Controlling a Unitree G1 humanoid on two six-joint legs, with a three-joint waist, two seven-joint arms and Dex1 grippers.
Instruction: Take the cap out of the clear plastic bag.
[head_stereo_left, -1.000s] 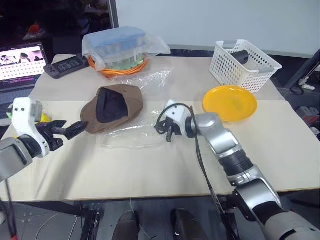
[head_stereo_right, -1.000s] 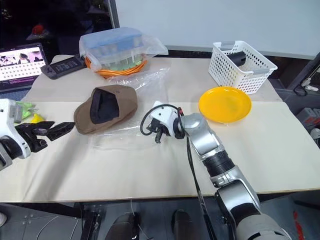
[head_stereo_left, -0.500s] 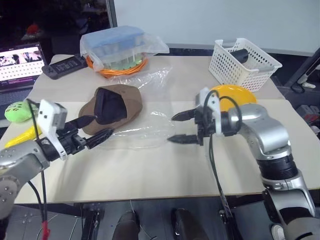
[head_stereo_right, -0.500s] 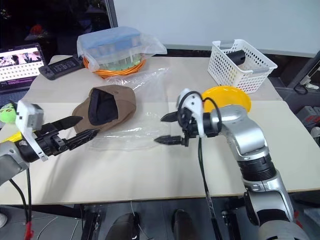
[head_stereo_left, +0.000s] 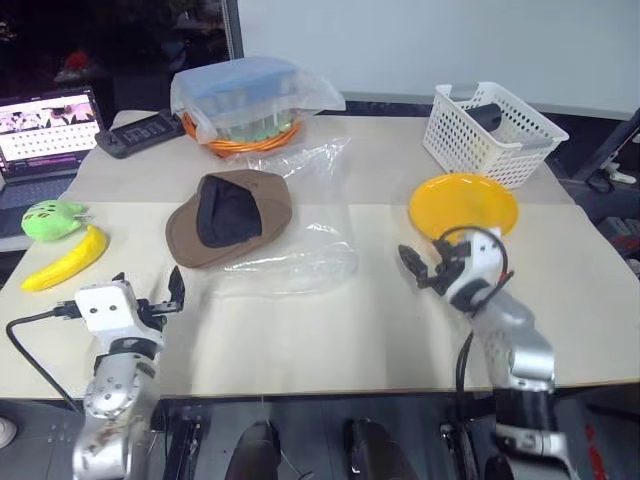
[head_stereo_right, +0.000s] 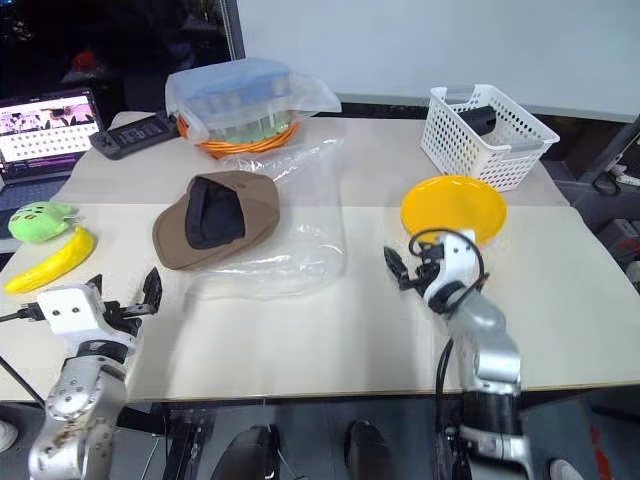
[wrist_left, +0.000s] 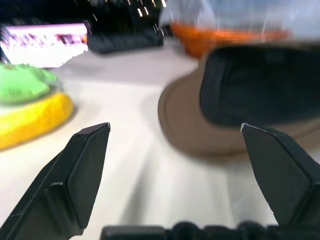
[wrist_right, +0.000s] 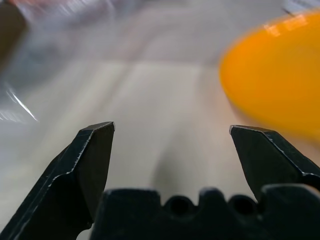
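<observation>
The cap (head_stereo_left: 227, 216) is seen lying on the tabletop (head_stereo_left: 330, 335), its black lining turned up. Its far right part rests on the clear plastic bag (head_stereo_left: 300, 262), which is spread flat beside it, toward the yellow disc (head_stereo_left: 463, 205). No plastic is visible over the cap, so it is judged to be already out of the bag, though an edge under the film cannot be excluded.

The left end effector (head_stereo_left: 150, 300) is held low at the near left edge, with its two fingers spread wide and nothing between them. In the left wrist view the cap (wrist_left: 235, 107) is ahead of the fingers, not touched. The right end effector (head_stereo_left: 418, 270) is also released and empty, near the yellow disc, apart from the bag.

The step in hand is judged to be the end of the task. If a check is wanted, the cap should be lifted clear of the film.
</observation>
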